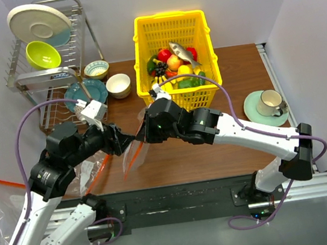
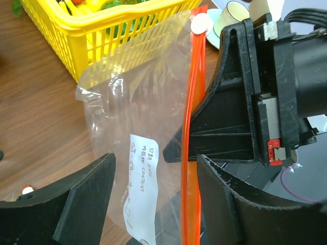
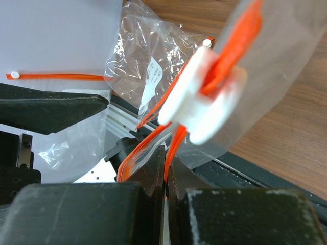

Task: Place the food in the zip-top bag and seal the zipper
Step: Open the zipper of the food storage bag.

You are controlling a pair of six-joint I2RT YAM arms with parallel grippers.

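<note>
The clear zip-top bag [image 1: 136,154] hangs above the table's front edge between my two grippers. My right gripper [image 3: 166,153] is shut on one lip of its orange zipper [image 3: 176,143], just below the white slider [image 3: 204,102]. My left gripper [image 2: 156,168] is open around the bag [image 2: 138,112], with the zipper [image 2: 190,127] close against its right finger [image 2: 225,204]. The bag looks empty. The food [image 1: 177,66], a pile of toy produce, lies in the yellow basket [image 1: 140,46] behind the grippers. The basket also shows in the left wrist view [image 2: 92,35].
Two more clear bags lie at the left, one near the table's front edge [image 1: 91,169] and one off the table [image 1: 4,203]. A dish rack [image 1: 71,26] with a plate and green bowl stands back left, with bowls [image 1: 118,85] beside it. A cup on a saucer [image 1: 269,104] sits right.
</note>
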